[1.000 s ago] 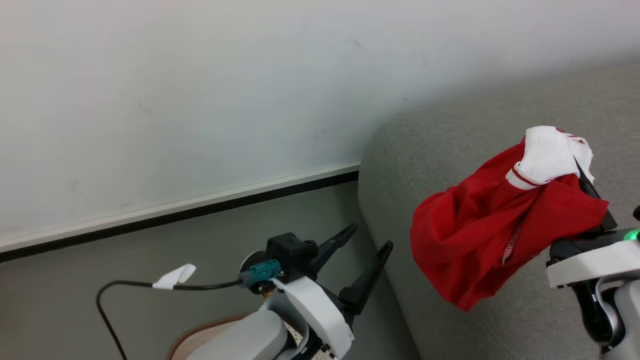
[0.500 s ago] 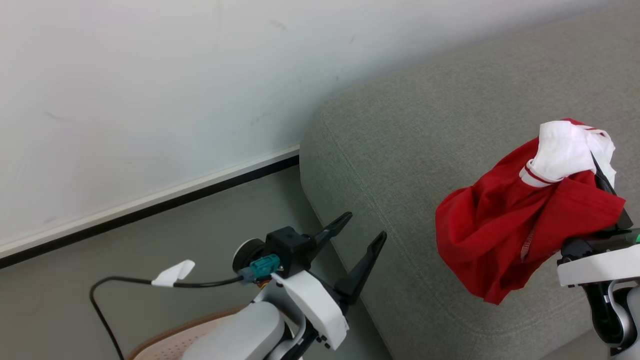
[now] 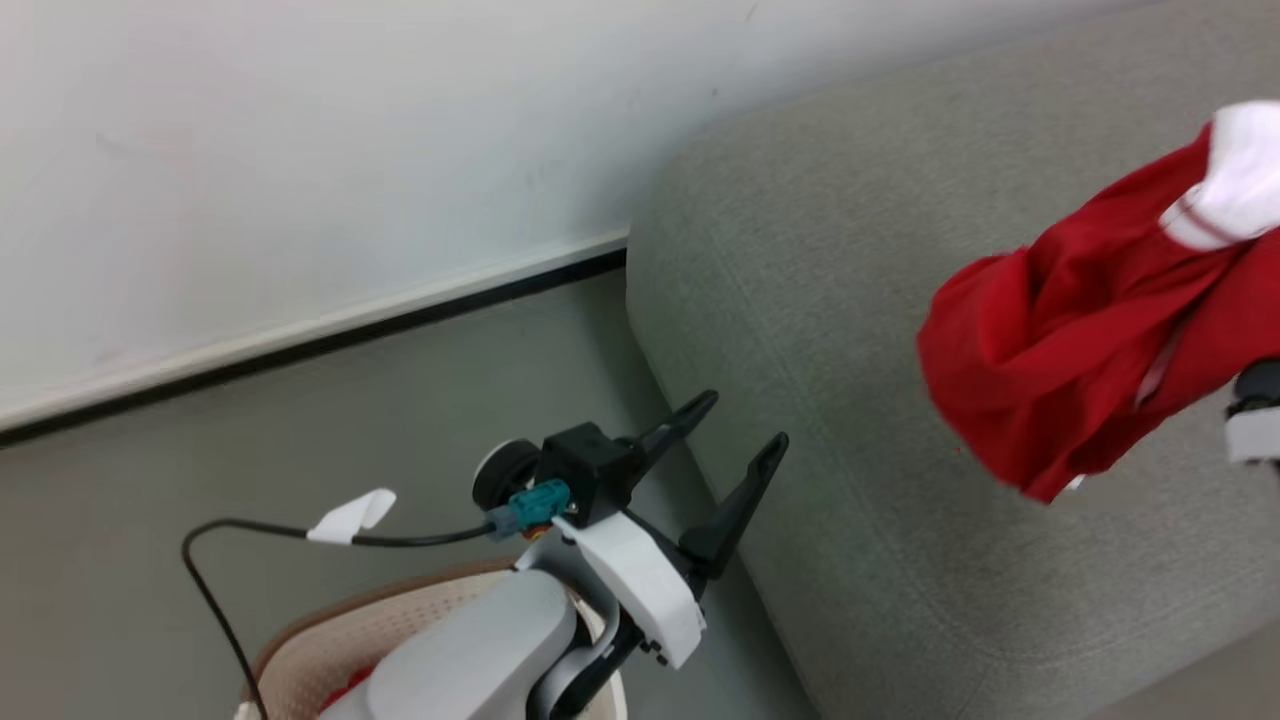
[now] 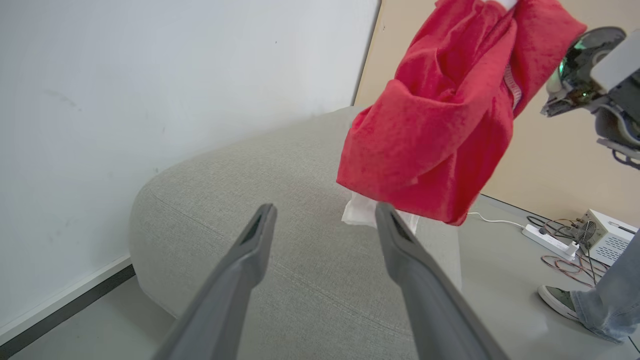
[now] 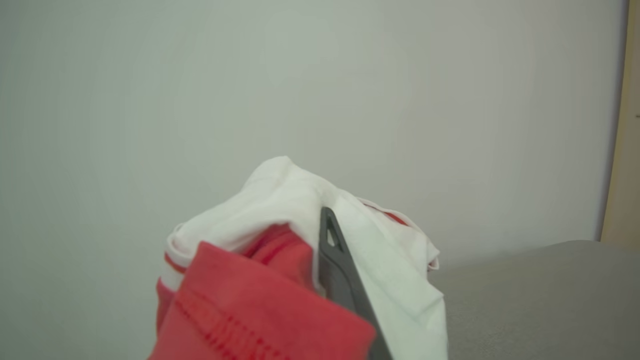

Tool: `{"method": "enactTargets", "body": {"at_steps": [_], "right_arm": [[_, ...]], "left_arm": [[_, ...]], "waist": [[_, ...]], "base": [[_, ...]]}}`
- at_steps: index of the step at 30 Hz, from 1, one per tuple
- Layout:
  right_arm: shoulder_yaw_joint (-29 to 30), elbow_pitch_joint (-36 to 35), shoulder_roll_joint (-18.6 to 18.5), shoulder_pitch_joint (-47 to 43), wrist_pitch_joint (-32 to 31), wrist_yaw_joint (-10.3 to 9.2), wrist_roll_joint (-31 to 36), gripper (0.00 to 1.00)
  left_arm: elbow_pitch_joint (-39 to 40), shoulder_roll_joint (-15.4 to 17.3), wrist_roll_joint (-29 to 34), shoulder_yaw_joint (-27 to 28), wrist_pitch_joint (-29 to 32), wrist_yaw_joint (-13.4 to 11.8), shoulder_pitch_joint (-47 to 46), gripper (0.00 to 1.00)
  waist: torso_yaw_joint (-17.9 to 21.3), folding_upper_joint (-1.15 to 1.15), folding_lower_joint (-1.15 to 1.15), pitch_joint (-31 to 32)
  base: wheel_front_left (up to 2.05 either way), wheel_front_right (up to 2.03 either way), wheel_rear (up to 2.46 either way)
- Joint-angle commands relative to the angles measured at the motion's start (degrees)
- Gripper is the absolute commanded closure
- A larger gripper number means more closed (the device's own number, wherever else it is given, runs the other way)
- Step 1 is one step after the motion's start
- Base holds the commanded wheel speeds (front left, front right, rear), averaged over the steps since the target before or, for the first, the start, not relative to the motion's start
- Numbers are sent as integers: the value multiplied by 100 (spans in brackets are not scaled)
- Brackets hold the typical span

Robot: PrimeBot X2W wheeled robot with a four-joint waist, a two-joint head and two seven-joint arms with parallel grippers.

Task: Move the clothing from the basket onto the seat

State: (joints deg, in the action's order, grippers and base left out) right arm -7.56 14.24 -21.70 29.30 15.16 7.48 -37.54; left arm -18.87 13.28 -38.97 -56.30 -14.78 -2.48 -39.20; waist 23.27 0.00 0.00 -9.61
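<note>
Light: bright, even, diffuse; shadows faint.
Head view: clothing [image 3: 1080,330] smeared by motion blur at right edge.
Left wrist view: wide-angle bending at borders; left gripper [image 4: 325,212] fingers soft.
Right wrist view: nearest fabric unfocused; wall [image 5: 200,75] greyer toward edges.

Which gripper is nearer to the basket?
Left. The left gripper hangs open close to the basket; the right gripper is far off over the seat, shut on the clothing.

place: lab | cues: seat [image 4: 300,170], power strip [image 4: 547,239], loose cables [image 4: 567,263], instrument box [image 4: 607,243]
</note>
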Motion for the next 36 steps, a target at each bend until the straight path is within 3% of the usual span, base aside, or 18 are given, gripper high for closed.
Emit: {"method": "enactTargets", "body": {"at_steps": [1,9,20,31,32,33,34,36], "right_arm": [[49,13,-107,196,-2,3,-167,100],[243,351,-731,1065,-3,3,-791,100],[540,1494,-1286,1937,-2,3,-856,100],[-220,2889,-1576,2237,-409,3,-855,100],[-317,3019,-1581,2241,-585,3,-887,95],[-422,3136,-1581,2234,-792,3,-927,84],[-505,3211,-1598,2253,-971,3,-972,80],[-675,3320,-1658,2298,-1287,3,-1069,87]], "left_arm": [[17,31,84,7,24,17,-118,0],[172,182,205,32,193,42,-574,0],[409,390,397,132,336,0,-1098,0],[335,401,333,201,254,4,-1200,0],[314,386,317,206,234,16,-1188,0],[288,365,303,209,206,30,-1171,0],[260,343,288,215,186,34,-1151,0],[203,315,247,232,149,39,-1110,0]], "waist": [[-240,0,0,-328],[-720,0,0,-1293],[-1089,0,0,-2394],[-1340,0,0,-2748],[-1358,0,0,-2732],[-1377,0,0,-2705],[-1391,0,0,-2673],[-1415,0,0,-2602]], "base": [[0,0,0],[0,0,0],[0,0,0],[0,0,0],[0,0,0],[0,0,0],[0,0,0],[0,0,0]]}}
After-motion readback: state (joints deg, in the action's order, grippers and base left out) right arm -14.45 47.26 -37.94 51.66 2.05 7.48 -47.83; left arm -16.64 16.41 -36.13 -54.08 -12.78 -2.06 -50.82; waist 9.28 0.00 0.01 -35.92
